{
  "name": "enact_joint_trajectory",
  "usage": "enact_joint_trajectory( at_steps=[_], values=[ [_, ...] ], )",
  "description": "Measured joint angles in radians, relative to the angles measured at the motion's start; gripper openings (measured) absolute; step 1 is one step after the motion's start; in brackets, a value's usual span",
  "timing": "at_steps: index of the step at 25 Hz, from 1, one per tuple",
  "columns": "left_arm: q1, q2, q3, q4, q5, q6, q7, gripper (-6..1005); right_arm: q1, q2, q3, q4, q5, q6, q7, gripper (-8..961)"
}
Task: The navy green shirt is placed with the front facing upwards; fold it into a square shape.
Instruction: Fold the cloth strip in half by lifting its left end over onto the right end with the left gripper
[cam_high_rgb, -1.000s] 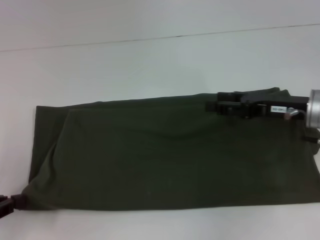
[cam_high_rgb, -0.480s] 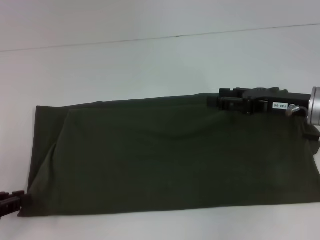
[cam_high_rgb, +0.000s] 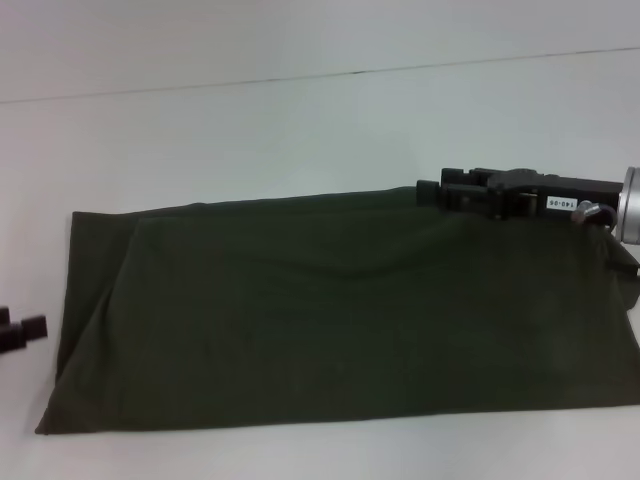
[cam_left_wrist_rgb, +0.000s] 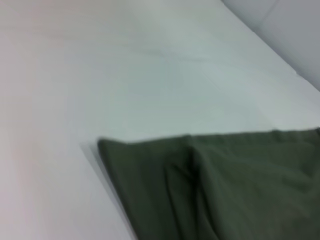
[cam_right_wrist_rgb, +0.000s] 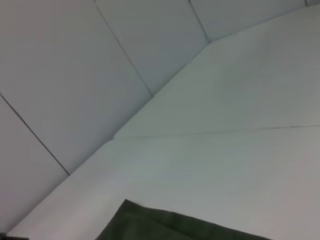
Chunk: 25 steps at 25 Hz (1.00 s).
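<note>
The navy green shirt (cam_high_rgb: 330, 320) lies flat on the white table as a long folded band running left to right, plain cloth up and no print showing. My left gripper (cam_high_rgb: 16, 326) is at the far left edge of the head view, open, just clear of the shirt's left end. My right gripper (cam_high_rgb: 428, 192) reaches in from the right and hovers over the shirt's far edge. One corner of the shirt (cam_left_wrist_rgb: 225, 190) appears in the left wrist view. A small piece of its edge (cam_right_wrist_rgb: 165, 227) shows in the right wrist view.
The white table (cam_high_rgb: 300, 130) stretches bare beyond the shirt to a seam line at the back (cam_high_rgb: 360, 72). A narrow strip of table runs along the near edge in front of the shirt. White wall panels (cam_right_wrist_rgb: 75, 75) rise behind the table.
My left gripper has let go of the shirt's near left corner and moved up and away; the corner now lies flat. My right gripper has stayed almost still over the far edge.
</note>
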Motion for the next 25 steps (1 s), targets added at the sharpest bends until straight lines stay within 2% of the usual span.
enact_joint_trajectory(
  at_steps=[9,11,19,22,25],
  values=[
    [-0.122,0.054,0.009,-0.115,0.032,-0.133,-0.03,815,0.005,0.007,-0.017,0.0,0.012,0.035,0.024,784],
    [-0.14,0.056,0.019,-0.122,0.05,-0.16,-0.045,821,0.006,0.008,-0.029,0.002,0.011,0.043,0.029,785],
    [-0.162,0.054,0.156,-0.127,0.073,-0.274,-0.128,852,0.002,0.004,-0.052,0.0,0.012,0.035,0.056,796],
    [-0.173,0.054,0.167,-0.139,0.085,-0.277,-0.136,855,-0.001,0.0,-0.047,-0.006,0.015,0.037,0.067,807],
    [-0.184,0.058,0.174,-0.155,0.104,-0.275,-0.152,852,-0.001,-0.002,-0.042,-0.01,0.023,0.033,0.068,863]
  ],
)
